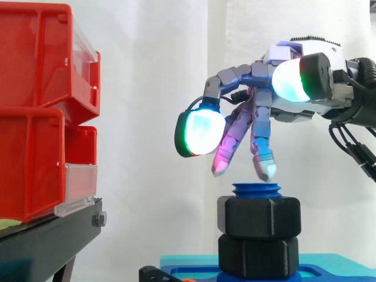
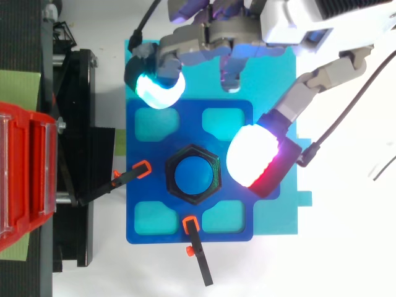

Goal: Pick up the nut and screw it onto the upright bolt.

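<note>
A black hexagonal nut point(image 1: 259, 217) sits on the blue upright bolt point(image 1: 257, 189), whose threaded top pokes out just above it. From above, the nut point(image 2: 213, 175) rings the bolt point(image 2: 194, 174) at the middle of the blue base point(image 2: 145, 207). Under the nut is a second black hexagonal piece point(image 1: 258, 256). My hand point(image 1: 305, 94) hovers above and to the right of the bolt, open, with nothing in it. Two fingertips point(image 1: 264, 169) hang a little above the bolt's top without touching it. In the top view the hand point(image 2: 291, 21) is beyond the bolt, its glowing pads point(image 2: 252, 154) spread around it.
Red bins point(image 1: 35, 106) stand stacked on a black stand point(image 1: 47, 235) at the left, also seen from above point(image 2: 21, 179). The blue base lies on a cyan plate point(image 2: 272, 204), held by two orange-tipped black clamps point(image 2: 133, 174) point(image 2: 195, 238).
</note>
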You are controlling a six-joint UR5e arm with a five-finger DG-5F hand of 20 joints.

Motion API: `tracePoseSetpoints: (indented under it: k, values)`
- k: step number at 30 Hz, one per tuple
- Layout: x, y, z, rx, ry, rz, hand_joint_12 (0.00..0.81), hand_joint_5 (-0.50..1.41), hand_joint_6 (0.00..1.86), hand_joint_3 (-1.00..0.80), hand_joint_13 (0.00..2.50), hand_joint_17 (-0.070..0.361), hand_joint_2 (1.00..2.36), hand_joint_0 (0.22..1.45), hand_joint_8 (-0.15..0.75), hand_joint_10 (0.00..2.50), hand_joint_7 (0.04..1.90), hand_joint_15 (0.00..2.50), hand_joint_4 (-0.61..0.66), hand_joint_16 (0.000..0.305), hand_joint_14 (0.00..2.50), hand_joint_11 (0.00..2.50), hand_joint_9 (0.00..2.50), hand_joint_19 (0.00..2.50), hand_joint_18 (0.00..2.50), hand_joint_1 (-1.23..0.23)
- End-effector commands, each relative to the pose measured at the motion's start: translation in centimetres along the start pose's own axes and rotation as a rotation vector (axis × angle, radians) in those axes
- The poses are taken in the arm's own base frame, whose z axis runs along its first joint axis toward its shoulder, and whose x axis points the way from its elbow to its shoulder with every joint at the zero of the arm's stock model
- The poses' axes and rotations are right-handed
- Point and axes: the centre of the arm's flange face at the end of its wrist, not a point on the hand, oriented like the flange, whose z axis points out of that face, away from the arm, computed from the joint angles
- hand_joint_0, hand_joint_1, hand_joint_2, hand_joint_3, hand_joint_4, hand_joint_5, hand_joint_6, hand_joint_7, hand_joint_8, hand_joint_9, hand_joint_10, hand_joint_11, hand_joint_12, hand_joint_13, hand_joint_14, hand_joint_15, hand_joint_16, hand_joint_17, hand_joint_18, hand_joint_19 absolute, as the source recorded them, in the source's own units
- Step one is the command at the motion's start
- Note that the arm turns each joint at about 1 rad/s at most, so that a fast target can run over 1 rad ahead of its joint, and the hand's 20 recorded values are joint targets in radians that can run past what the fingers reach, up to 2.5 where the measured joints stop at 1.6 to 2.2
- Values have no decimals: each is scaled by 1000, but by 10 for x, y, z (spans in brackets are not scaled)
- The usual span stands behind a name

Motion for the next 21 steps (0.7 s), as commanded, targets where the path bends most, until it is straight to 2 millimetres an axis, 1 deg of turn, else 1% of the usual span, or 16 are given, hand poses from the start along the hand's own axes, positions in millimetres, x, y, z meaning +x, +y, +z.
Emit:
tracePoseSetpoints:
  k: [1, 7, 10, 11, 12, 13, 14, 15, 16, 17, 19, 20, 21]
  values:
    - [11, 5, 1, 2, 13, 8, 408, -122, 503, -500, 765, 123, 1000, 438, 323, 10, 780, 8, 225, 55, 0, 268, 1249, 208, 695, -287]
    - [28, 16, 9, 7, -5, 12, 415, -141, 502, -500, 629, 126, 1000, 436, 318, 7, 720, 0, 203, 56, 0, 178, 1108, 156, 550, -290]
    - [34, 24, 14, -1, -4, 17, 414, -143, 502, -500, 588, 126, 1000, 434, 316, 5, 711, 0, 195, 56, 0, 139, 1053, 132, 510, -290]
    - [34, 24, 14, -1, -4, 17, 414, -143, 502, -500, 587, 126, 1000, 434, 320, 4, 714, 0, 200, 56, 0, 127, 1046, 133, 504, -290]
    - [36, 27, 15, -3, -2, 18, 413, -145, 502, -500, 568, 125, 1000, 434, 317, 4, 712, 0, 201, 56, 0, 125, 1043, 112, 488, -289]
    - [40, 29, 17, -5, 3, 20, 407, -146, 502, -500, 555, 118, 1000, 434, 317, 4, 707, 0, 198, 53, 0, 113, 1031, 19, 432, -293]
    - [41, 31, 18, -6, 3, 21, 407, -146, 502, -500, 555, 118, 1000, 434, 317, 4, 707, 0, 198, 53, 0, 113, 1031, 19, 432, -293]
    - [41, 31, 19, -6, 3, 21, 381, -146, 502, -500, 519, 106, 1000, 436, 318, 4, 703, 0, 195, 47, 0, 109, 1027, 0, 356, -295]
    - [47, 33, 21, -8, 10, 24, 367, -146, 502, -500, 500, 101, 1000, 437, 319, 4, 700, 0, 195, 45, 0, 99, 1011, 0, 293, -297]
    - [53, 32, 22, -8, 15, 26, 360, -146, 502, -500, 489, 98, 1000, 437, 319, 3, 704, 0, 196, 44, 0, 87, 1006, 0, 274, -298]
    - [55, 32, 22, -9, 17, 29, 345, -146, 502, -500, 466, 89, 1000, 439, 321, 2, 698, 0, 193, 39, 0, 73, 989, 0, 205, -299]
    - [66, 28, 23, -6, 25, 34, 344, -146, 502, -500, 465, 88, 1000, 439, 320, 0, 696, 0, 190, 39, 0, 74, 989, 0, 204, -299]
    - [69, 26, 23, -6, 25, 38, 338, -146, 502, -500, 454, 86, 1000, 439, 320, 3, 696, 0, 190, 38, 0, 71, 987, 0, 182, -301]
